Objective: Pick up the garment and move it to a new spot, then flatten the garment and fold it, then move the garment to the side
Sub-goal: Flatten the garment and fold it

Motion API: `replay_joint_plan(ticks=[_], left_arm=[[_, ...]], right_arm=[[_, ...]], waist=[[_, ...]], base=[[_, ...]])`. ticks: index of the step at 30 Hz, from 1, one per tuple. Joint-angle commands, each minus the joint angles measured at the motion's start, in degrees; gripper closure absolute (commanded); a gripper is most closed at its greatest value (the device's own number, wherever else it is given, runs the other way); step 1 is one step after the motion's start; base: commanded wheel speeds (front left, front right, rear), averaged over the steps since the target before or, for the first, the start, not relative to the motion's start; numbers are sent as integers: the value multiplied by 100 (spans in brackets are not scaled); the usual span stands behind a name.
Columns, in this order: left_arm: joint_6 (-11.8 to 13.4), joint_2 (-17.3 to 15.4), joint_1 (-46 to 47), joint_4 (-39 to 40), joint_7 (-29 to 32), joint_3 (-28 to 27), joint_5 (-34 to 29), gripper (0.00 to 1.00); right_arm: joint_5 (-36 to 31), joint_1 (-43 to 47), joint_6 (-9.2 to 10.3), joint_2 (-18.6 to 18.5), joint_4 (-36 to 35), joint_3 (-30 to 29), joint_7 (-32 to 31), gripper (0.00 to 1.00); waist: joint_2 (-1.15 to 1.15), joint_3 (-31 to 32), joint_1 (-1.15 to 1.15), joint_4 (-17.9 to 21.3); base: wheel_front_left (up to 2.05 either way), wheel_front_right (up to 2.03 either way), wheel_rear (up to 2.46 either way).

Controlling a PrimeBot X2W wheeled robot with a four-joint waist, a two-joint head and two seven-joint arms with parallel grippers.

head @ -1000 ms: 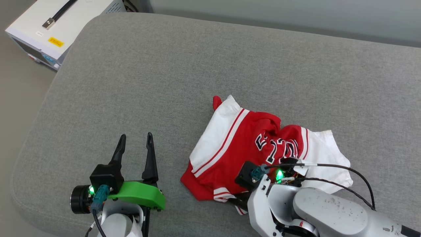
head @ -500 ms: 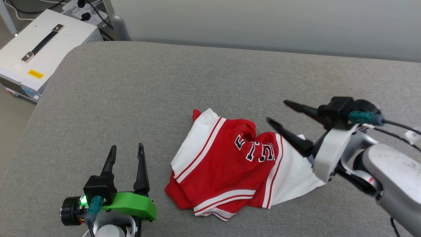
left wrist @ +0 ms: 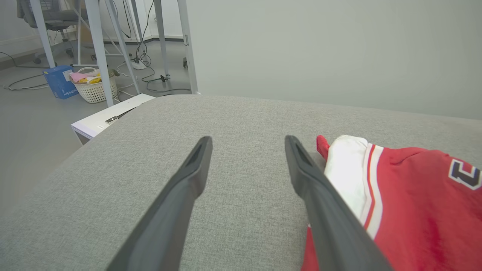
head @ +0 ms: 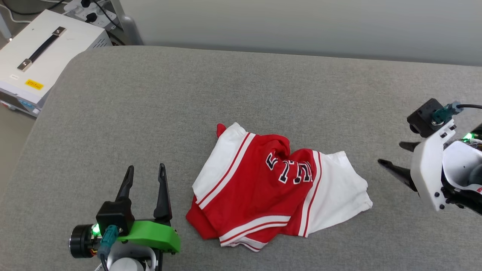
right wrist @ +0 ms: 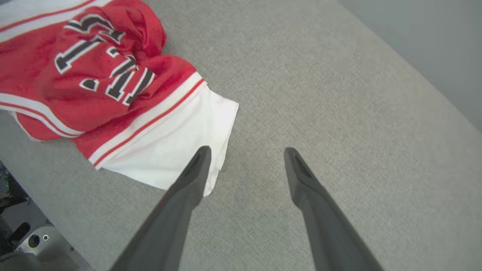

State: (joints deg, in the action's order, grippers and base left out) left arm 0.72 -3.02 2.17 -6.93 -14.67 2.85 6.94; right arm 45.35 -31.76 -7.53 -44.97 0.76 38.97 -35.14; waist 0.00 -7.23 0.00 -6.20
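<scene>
The garment (head: 263,188) lies crumpled on the grey cushioned surface (head: 226,94), a red jersey with white sleeves, striped trim and black lettering facing up. My left gripper (head: 146,167) rests to its left, open and empty, fingers pointing away from me. In the left wrist view the garment (left wrist: 406,195) lies just right of the left gripper (left wrist: 247,139). My right gripper (head: 391,153) hovers to the garment's right, open, fingers pointing left toward it, apart from the cloth. In the right wrist view the right gripper (right wrist: 247,149) stands over bare cushion beside the white sleeve of the garment (right wrist: 98,86).
A white equipment box (head: 37,67) with a black handle stands off the cushion's far left corner, with a power strip (head: 83,9) behind it. A grey wall runs along the back. A laundry basket (left wrist: 92,84) and table legs (left wrist: 98,49) stand on the floor beyond.
My right gripper has opened, let go of the garment and drawn back to the right. The garment now lies loose on the cushion. The head camera has also shifted.
</scene>
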Motion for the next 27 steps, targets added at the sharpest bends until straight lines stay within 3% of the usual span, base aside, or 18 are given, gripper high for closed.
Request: replay_joint_plan(ticks=[1, 4, 8, 19, 20, 21, 22, 27], left_arm=[[-13, 14, 3, 21, -33, 15, 5, 0], [11, 14, 74, 36, -33, 68, 51, 0], [61, 14, 197, 65, -33, 163, 131, 0], [158, 14, 410, 19, -33, 297, 248, 0], [160, 14, 409, 7, -33, 294, 249, 0], [165, 14, 402, -5, -33, 277, 247, 0], [167, 14, 395, -13, -33, 261, 242, 0], [128, 14, 332, -53, -33, 175, 171, 0]], right_arm=[[124, 106, 4, -71, -53, 25, -288, 0], [286, 167, 4, -158, -75, 91, -911, 0], [271, 179, 4, -48, 104, 174, -1230, 0], [121, 441, 4, 541, 1089, 773, -1005, 0], [162, 451, 4, 561, 1110, 782, -911, 14], [193, 432, 4, 580, 1108, 774, -754, 80], [210, 401, 4, 582, 1098, 758, -624, 100], [371, 223, 4, 327, 993, 429, -83, 100]], waist=[[0, -73, 0, -39], [0, -215, 0, -98], [0, -446, 0, -197], [0, -772, 0, -357], [0, -761, 0, -351], [0, -742, 0, -323], [0, -720, 0, -297], [0, -513, 0, -141]], base=[[0, 0, 0], [0, 0, 0], [0, 0, 0], [0, 0, 0], [0, 0, 0], [0, 0, 0], [0, 0, 0], [0, 0, 0]])
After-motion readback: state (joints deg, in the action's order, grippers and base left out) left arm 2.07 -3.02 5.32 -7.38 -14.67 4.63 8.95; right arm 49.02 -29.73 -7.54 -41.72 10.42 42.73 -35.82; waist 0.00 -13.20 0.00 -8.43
